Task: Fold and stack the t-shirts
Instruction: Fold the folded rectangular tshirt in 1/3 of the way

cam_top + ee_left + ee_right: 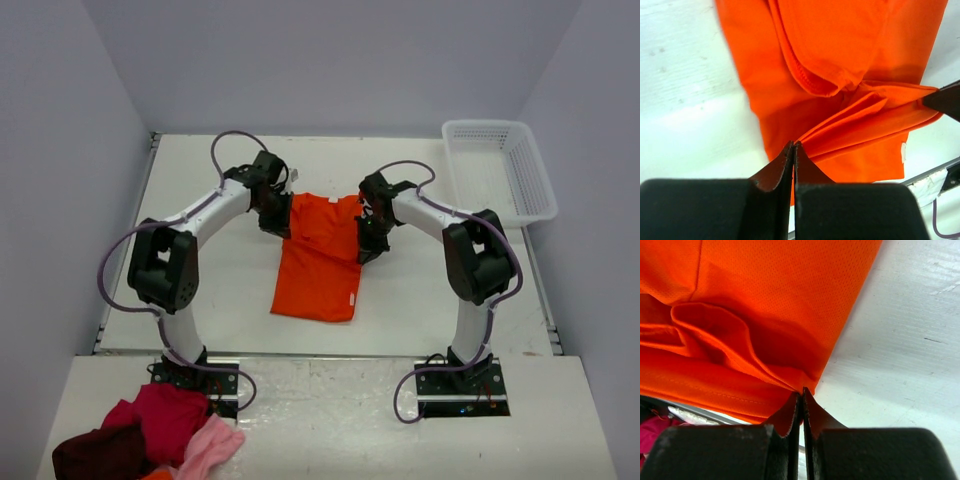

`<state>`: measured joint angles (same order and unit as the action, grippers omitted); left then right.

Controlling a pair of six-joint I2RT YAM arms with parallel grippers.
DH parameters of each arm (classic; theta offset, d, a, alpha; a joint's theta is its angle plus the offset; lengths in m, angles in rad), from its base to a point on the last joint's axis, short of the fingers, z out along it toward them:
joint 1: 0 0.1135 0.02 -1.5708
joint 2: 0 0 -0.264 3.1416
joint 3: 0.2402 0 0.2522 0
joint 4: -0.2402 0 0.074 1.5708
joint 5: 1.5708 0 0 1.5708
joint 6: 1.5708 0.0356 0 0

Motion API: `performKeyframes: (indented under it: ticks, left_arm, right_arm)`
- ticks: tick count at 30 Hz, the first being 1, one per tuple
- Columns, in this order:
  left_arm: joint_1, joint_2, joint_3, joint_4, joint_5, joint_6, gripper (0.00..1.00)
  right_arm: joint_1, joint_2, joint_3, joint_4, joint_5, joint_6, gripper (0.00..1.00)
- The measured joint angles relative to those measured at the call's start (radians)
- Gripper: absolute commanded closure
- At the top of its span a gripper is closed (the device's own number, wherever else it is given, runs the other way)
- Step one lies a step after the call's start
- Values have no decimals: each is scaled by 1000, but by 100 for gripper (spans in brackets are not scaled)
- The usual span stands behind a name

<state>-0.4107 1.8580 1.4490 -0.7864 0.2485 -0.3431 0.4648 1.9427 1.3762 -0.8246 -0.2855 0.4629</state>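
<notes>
Pressed together, the left hand [793, 146] and right hand [802, 391] each pinch the orange t-shirt [318, 270] at opposite edges, fingertips indistinct from above.

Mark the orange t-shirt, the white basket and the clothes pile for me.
orange t-shirt [318, 270]: top view, on the middle of its body panel.
white basket [495, 172]: top view, on its bare mesh floor.
clothes pile [165, 420]: top view, on the magenta garment at the near left corner.
</notes>
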Motion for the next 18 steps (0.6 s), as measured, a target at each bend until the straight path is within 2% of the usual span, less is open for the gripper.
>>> performKeyframes:
  ticks: [10,18]
  left_arm:
    - [0,-122,0,-92,-100,-32,100]
    - [0,-51,14,-85,-111,-29,100]
  right_arm:
    - [1,0,85,-35,7,-13,100]
    - [1,53,203,-84,8,-23,100]
